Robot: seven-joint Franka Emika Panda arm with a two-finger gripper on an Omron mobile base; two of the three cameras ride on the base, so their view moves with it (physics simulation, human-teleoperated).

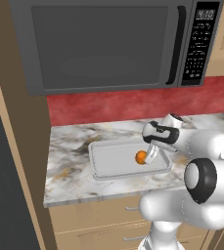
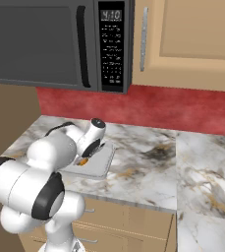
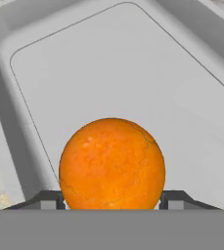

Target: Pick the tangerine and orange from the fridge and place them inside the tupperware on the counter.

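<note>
A round orange-coloured fruit [image 3: 112, 163] sits between my gripper's [image 3: 112, 197] two dark fingertips [image 3: 49, 199], which press on its left and right sides. I cannot tell whether it is the tangerine or the orange. In the left base view the gripper [image 1: 145, 157] points down into the light-grey tupperware [image 1: 112, 165] with the fruit [image 1: 141, 157] low over the right part of its floor. The tupperware [image 2: 102, 165] rests on the marble counter [image 2: 148, 167]. Its floor [image 3: 133, 73] is bare around the fruit. The fridge's interior is out of view.
A dark grey microwave [image 1: 103, 44] hangs above the counter [image 1: 69, 161], over a red backsplash [image 1: 133, 102]. A brown cabinet side [image 1: 30, 161] and a dark upright surface [image 1: 1, 195] bound the left. Tan drawers [image 1: 99, 215] lie below. The counter stretches right [image 2: 202, 172].
</note>
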